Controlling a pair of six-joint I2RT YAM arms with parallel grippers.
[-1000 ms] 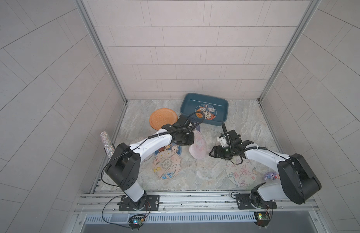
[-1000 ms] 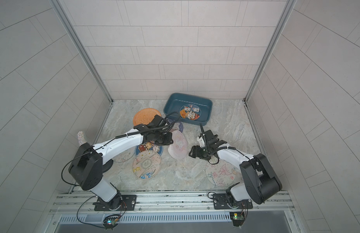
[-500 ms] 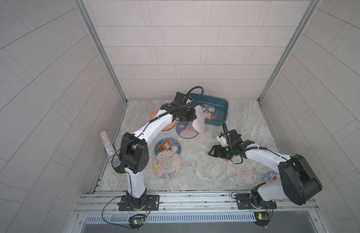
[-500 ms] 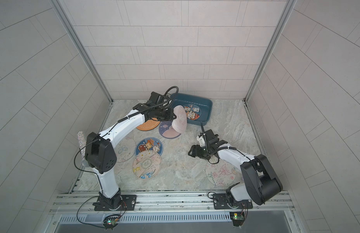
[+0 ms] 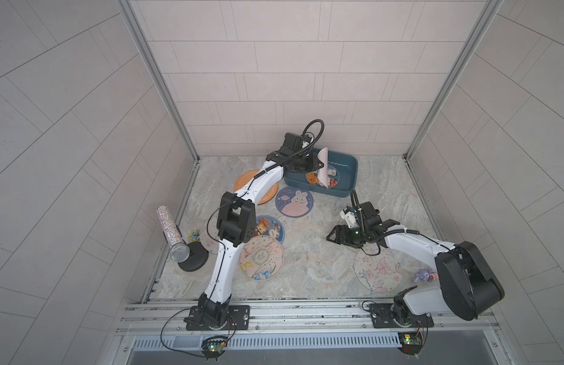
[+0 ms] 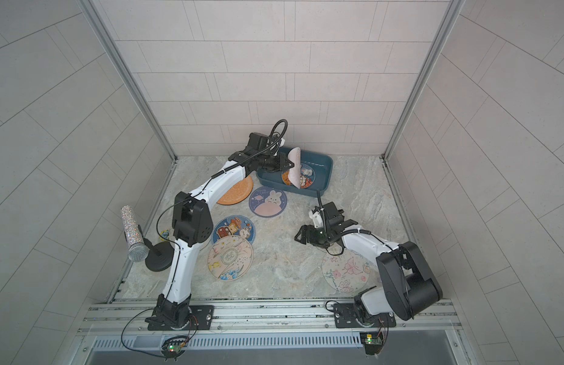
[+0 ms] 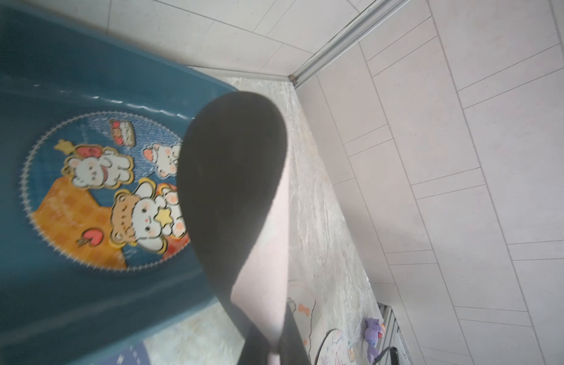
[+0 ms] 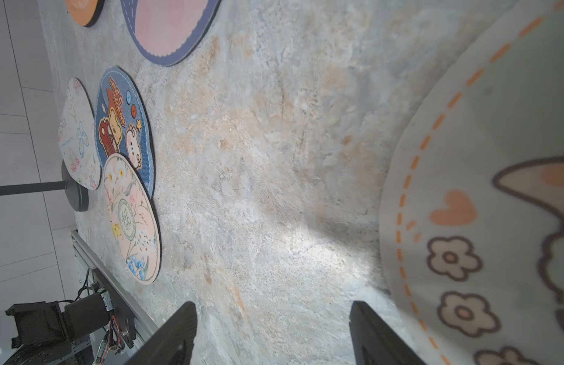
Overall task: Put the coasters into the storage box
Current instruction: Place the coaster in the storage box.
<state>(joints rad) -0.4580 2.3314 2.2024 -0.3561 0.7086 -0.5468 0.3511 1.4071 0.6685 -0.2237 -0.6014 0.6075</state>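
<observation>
Coaster (image 5: 323, 169) stands on edge, clamped in your left pincer (image 5: 319, 164), directly above the storage box (image 5: 351, 177); right pincer (image 8: 272, 303) gapes empty.

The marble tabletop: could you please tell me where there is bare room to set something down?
Bare: the front-middle strip between the pale floral round coaster and the pale butterfly-print coaster, and the far right corner beside the dark teal plastic storage box. Crowded: the left side, where overlapping coasters meet the black round microphone base.

no readable text, emblem on floral coaster (image 5: 261, 258) illegible
</observation>
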